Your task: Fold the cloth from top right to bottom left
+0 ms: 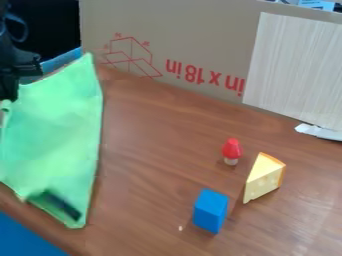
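Note:
The black gripper (10, 80) hangs at the left edge of the camera view, over the upper left part of the green cloth (53, 130). Its lower end meets the cloth's upper left edge; whether it holds any fabric I cannot tell. The cloth lies along the table's left side, with one pointed corner up near the cardboard and another at the bottom. Close to that bottom corner, a dark elongated patch shows on the cloth. The cloth's left side runs out of view.
On the brown table (153, 150) stand a blue block (210, 211), a yellow cheese wedge (264, 177) and a small red-topped piece (232, 151), all right of the cloth. A cardboard panel (194, 35) walls off the back, with a pale board (294, 70) against it.

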Robot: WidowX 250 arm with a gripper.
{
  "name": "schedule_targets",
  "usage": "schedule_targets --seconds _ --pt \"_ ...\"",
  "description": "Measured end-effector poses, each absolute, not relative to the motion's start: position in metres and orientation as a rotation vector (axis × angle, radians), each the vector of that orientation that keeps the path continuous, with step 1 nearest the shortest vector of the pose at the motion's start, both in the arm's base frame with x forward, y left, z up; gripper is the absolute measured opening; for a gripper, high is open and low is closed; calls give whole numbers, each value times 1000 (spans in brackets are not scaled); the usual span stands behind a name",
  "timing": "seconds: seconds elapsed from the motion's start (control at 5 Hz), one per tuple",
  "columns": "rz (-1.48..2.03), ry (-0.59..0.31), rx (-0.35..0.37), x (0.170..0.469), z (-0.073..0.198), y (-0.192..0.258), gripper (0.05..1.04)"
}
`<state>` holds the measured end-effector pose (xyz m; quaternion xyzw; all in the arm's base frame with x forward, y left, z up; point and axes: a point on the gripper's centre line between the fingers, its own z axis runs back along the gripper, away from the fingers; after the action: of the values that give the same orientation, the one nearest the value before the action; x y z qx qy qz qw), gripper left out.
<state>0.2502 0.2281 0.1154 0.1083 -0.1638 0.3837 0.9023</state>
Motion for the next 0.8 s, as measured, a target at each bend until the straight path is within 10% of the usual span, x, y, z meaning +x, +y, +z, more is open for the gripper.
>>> schedule_targets --seconds 0.4,0.8 --pt "783 -315 261 242 116 236 102" --pt "790 -279 272 231 120 237 545"
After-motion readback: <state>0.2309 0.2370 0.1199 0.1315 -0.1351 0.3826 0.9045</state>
